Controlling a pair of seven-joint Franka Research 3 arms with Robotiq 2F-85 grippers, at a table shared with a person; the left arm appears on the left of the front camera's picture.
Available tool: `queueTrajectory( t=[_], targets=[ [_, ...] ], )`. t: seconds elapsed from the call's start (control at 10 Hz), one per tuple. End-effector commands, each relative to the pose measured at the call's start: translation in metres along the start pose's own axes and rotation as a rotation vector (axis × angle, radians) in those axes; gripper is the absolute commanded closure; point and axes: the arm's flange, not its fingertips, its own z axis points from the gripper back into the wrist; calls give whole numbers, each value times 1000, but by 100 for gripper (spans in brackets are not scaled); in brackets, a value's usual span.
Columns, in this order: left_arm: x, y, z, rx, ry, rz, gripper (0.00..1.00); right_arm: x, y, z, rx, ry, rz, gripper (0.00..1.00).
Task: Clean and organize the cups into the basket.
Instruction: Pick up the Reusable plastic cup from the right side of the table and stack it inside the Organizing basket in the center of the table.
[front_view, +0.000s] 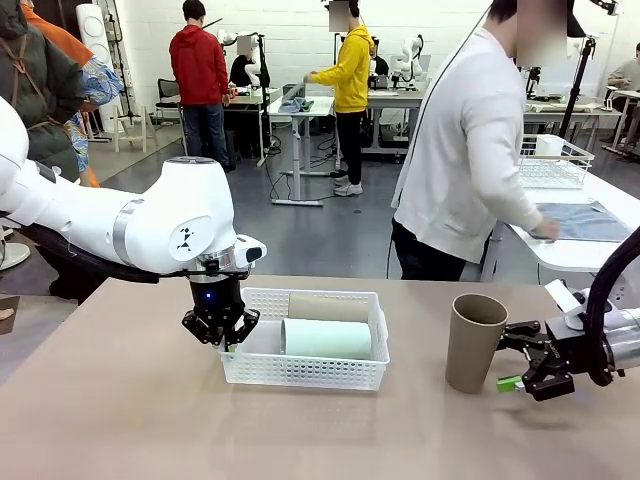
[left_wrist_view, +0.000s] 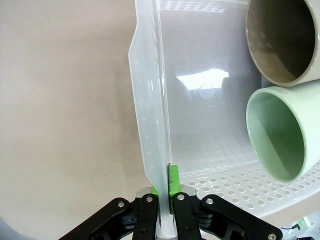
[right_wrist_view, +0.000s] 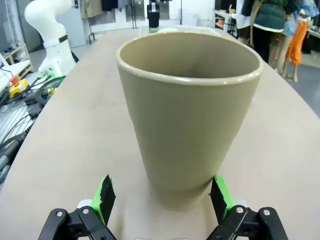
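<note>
The right arm comes in low from the side, wrist laid nearly level over the table (front_view: 120, 420), so the right gripper (front_view: 507, 360) (right_wrist_view: 163, 197) points sideways along the tabletop. Its jaws are spread wide, and the upright tan cup (front_view: 474, 345) (right_wrist_view: 187, 115) stands between the green pads, mouth up, with its foot on the table. One pad stands clear of the cup's wall and the other is close beside it; whether that one touches cannot be told. The left arm reaches in with its forearm roughly level and its wrist bent straight down, so the left gripper (front_view: 222, 335) (left_wrist_view: 166, 187) hangs vertically over one short end of the basket (front_view: 300, 372) (left_wrist_view: 150, 125). Its jaws are pressed together, pinching that end wall just below the flared rim, one pad inside the basket and one outside. Beyond the jaws, inside the basket, a mint-green cup (front_view: 325, 338) (left_wrist_view: 280, 135) lies on its side with its open mouth towards the gripper. Just past it a second tan cup (front_view: 325, 307) (left_wrist_view: 285, 40) lies the same way, the two side by side. Farther off, a person (front_view: 465, 150) in a white top leans over another table, one hand on a blue-grey cloth (front_view: 585, 220).
</note>
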Motion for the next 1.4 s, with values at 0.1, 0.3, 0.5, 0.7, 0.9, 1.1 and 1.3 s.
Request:
queueTrajectory(
  t=[0.1,0.3,0.5,0.7,0.9,1.1,1.3],
  targets=[
    [0,-1,3,-3,-8,0,100,1,-5,-23,44,-40,40,0],
    [0,-1,3,-3,-8,0,100,-1,-11,-33,47,-49,30,0],
    [0,-1,3,-3,-8,0,100,-1,-22,-37,33,-65,15,0],
    [0,-1,3,-3,-8,0,100,-1,-38,-44,28,-93,-4,0],
    [0,-1,3,-3,-8,0,100,-2,-44,-52,44,-102,-7,0],
    [0,-1,3,-3,-8,0,100,0,-46,-59,68,-109,-1,0],
    [0,-1,3,-3,-8,0,100,0,-44,-63,98,-113,2,0]
  ],
)
